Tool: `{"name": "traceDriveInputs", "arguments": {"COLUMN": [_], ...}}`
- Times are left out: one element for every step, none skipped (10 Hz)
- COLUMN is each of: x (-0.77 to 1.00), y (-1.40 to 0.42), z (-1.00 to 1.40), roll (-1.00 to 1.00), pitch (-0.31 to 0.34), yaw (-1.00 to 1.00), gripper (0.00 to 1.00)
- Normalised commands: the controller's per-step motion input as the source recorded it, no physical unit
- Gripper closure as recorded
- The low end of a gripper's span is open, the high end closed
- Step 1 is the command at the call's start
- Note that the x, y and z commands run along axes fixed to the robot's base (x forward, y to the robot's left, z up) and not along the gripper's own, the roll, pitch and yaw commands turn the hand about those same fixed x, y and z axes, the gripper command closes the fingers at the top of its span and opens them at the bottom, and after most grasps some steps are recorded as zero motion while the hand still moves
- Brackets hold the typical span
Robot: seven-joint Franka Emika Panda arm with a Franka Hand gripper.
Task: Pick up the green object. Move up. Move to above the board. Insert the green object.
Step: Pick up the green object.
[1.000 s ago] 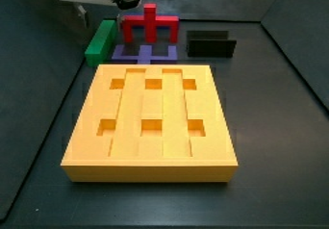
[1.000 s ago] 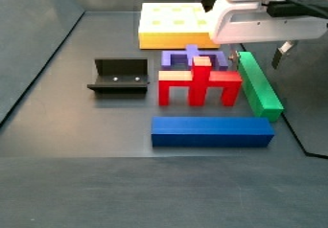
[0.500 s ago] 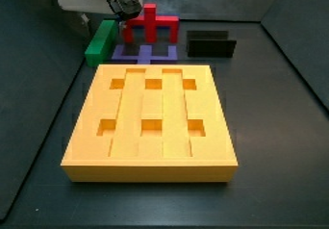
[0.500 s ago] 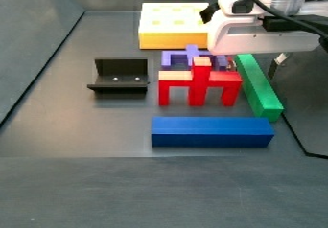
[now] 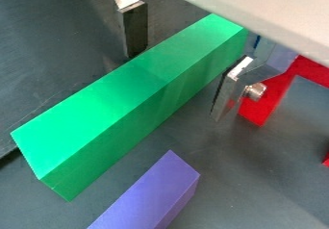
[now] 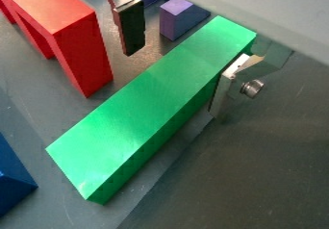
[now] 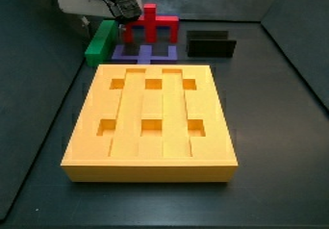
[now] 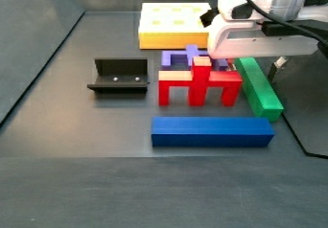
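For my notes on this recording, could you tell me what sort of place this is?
Probably a lab test cell: dark floor with walls, a bolted-down fixture, and coloured pieces beside a board. The gripper straddles the green object.

I see the end effector (image 6: 180,50) low over the bar (image 6: 154,113), one finger (image 6: 127,26) on each long side of it. The bar lies flat on the tabletop (image 8: 77,174), just beside the cross piece (image 8: 199,83). A long block (image 8: 212,131) lies before the cross, the fixture (image 8: 118,77) stands apart, and the board (image 8: 174,23) sits behind.
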Motion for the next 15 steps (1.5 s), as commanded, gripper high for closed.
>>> {"name": "traceDriveInputs", "arguments": {"x": [0.00, 0.00, 0.00, 0.00, 0.00, 0.00, 0.00, 0.00, 0.00, 0.00, 0.00, 0.00, 0.00, 0.00, 0.00], "y": [0.00, 0.00, 0.00, 0.00, 0.00, 0.00, 0.00, 0.00, 0.00, 0.00, 0.00, 0.00, 0.00, 0.00, 0.00], "z": [0.00, 0.00, 0.00, 0.00, 0.00, 0.00, 0.00, 0.00, 0.00, 0.00, 0.00, 0.00, 0.00, 0.00, 0.00], "roll": [0.00, 0.00, 0.00, 0.00, 0.00, 0.00, 0.00, 0.00, 0.00, 0.00, 0.00, 0.00, 0.00, 0.00, 0.00], "pitch": [0.000, 0.000, 0.000, 0.000, 0.000, 0.000, 0.000, 0.000, 0.000, 0.000, 0.000, 0.000, 0.000, 0.000, 0.000], "yaw": [0.00, 0.00, 0.00, 0.00, 0.00, 0.00, 0.00, 0.00, 0.00, 0.00, 0.00, 0.00, 0.00, 0.00, 0.00], "gripper": [0.00, 1.00, 1.00, 1.00, 1.00, 1.00, 1.00, 1.00, 1.00, 1.00, 1.00, 1.00, 1.00, 1.00, 1.00]}}
